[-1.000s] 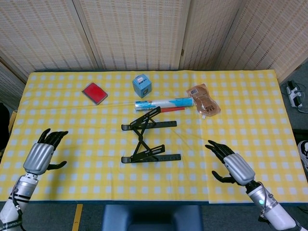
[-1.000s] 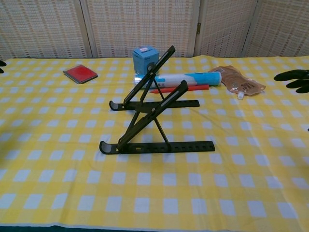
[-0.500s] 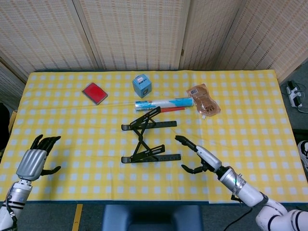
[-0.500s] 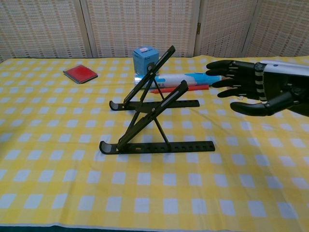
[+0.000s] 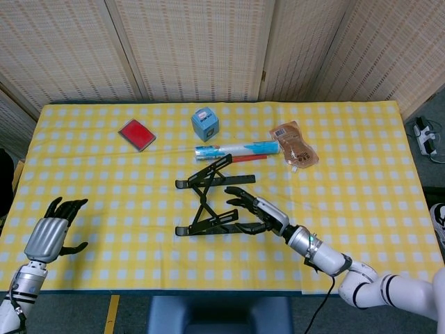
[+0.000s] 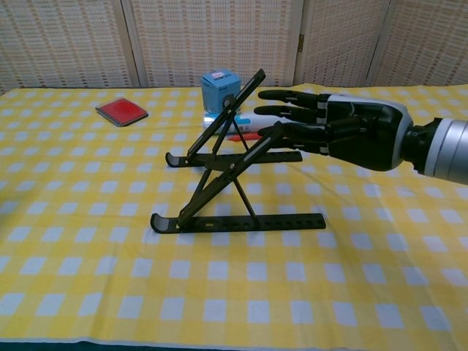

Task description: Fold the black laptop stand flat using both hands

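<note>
stand: the black laptop stand (image 5: 212, 198) (image 6: 234, 170) in front of me, mid-table on the yellow checked cloth
state: unfolded, propped open
build: two thin notched base rails lying flat and parallel; hinged struts cross in an X above them
pose: support arms slanting upward, hooked lips at the rails' low ends

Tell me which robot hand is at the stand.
The right robot hand, fingers spread beside the black folding laptop stand; the left robot hand hovers far off.

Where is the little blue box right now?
In the head view, the blue box sits at the table's far middle, right of the red card, just behind the white-and-blue tube.
</note>
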Robot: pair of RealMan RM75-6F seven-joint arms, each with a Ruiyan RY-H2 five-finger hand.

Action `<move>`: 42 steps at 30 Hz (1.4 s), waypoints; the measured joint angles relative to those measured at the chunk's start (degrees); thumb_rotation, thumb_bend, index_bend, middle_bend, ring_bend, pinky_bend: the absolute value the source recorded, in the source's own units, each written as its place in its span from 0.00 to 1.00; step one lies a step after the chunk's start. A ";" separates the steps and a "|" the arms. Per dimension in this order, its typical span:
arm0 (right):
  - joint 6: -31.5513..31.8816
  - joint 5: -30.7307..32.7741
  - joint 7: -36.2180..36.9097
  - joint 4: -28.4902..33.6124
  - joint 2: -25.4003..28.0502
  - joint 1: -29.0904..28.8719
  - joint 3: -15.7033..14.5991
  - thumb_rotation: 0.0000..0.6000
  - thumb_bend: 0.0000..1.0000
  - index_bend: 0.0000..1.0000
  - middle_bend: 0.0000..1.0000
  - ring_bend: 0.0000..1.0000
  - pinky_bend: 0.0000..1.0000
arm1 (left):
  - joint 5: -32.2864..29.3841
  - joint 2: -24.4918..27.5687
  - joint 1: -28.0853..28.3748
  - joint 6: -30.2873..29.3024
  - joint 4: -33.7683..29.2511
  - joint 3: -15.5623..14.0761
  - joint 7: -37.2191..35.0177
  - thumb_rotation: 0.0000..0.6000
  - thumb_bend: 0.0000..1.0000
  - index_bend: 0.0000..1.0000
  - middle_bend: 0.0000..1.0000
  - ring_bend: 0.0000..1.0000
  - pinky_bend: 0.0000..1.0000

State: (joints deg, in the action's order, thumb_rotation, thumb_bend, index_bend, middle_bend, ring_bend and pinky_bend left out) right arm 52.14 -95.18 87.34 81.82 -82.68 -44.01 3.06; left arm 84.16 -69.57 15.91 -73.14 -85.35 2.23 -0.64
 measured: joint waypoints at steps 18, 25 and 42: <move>7.31 -8.94 26.17 -5.15 -0.10 -6.17 -8.60 1.00 0.43 0.00 0.15 0.20 0.15 | -0.60 -0.59 0.20 0.29 -0.21 -0.01 1.67 1.00 0.19 0.15 0.19 0.17 0.07; 13.42 -13.00 32.88 -6.39 1.03 -7.27 -13.67 1.00 0.43 0.00 0.15 0.20 0.15 | -0.77 -0.70 0.30 0.34 -0.26 0.04 2.21 1.00 0.19 0.15 0.19 0.17 0.07; 21.35 -17.08 28.25 -5.12 3.63 -7.12 -20.57 1.00 0.43 0.00 0.14 0.18 0.16 | -0.07 -1.12 1.53 0.94 -0.94 0.30 3.32 1.00 0.19 0.15 0.19 0.17 0.07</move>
State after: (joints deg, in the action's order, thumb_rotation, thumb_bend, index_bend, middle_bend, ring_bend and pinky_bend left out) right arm 73.49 -112.26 115.60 76.70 -79.05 -51.13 -17.51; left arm 84.09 -70.69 17.44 -72.21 -86.29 2.53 2.68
